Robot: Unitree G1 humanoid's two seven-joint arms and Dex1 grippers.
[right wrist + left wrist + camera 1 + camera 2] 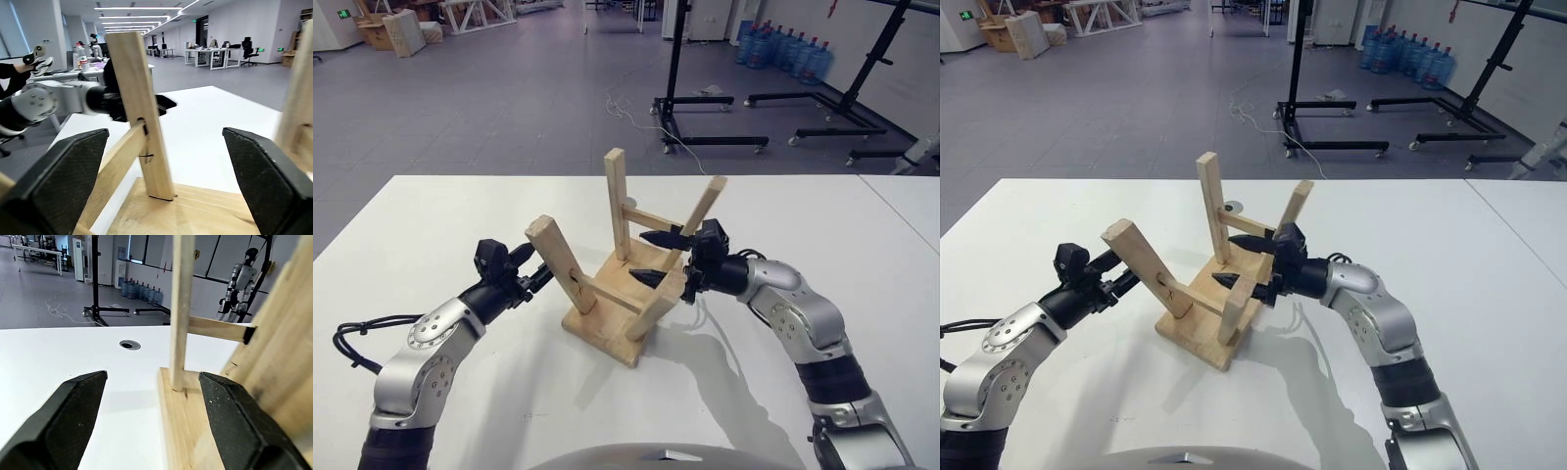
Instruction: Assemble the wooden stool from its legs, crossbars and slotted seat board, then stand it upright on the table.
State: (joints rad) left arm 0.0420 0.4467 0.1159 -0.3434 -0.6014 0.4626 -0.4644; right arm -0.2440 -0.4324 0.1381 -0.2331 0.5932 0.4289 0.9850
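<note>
Left eye view: a pale, unfinished wooden stool (617, 338) lies upside down near the middle of the smooth white table (431, 215). Its square-cut legs (619, 201) slant upward and are tied together by thin crossbars (607, 294). The left gripper (534, 271) sits just beside the thick leg on the robot's left, with its black fingers parted. The right gripper (654, 258) reaches between the two legs on the right. Its pointed black fingers are spread wide and do not pinch the wood.

Right eye view: the flat rectangular seat board (1197, 338) is the lowest part and looks level. On the grey floor beyond the table are black tubular stands (1332, 145) and blue water bottles (1410, 49).

Left wrist view: two blunt matte-black pads (73, 416) gape wide. Between them run the board's grained edge and a slim square leg rising from it. A crossbar meets a broader leg alongside. Farther off, a small round hole (129, 344) dots the tabletop.

Right wrist view: wedge-shaped black fingertips (264, 181) stand far apart and hold nothing. Between them a leg rises from the board with a crossbar slotted into it, and the left gripper is behind that leg.
</note>
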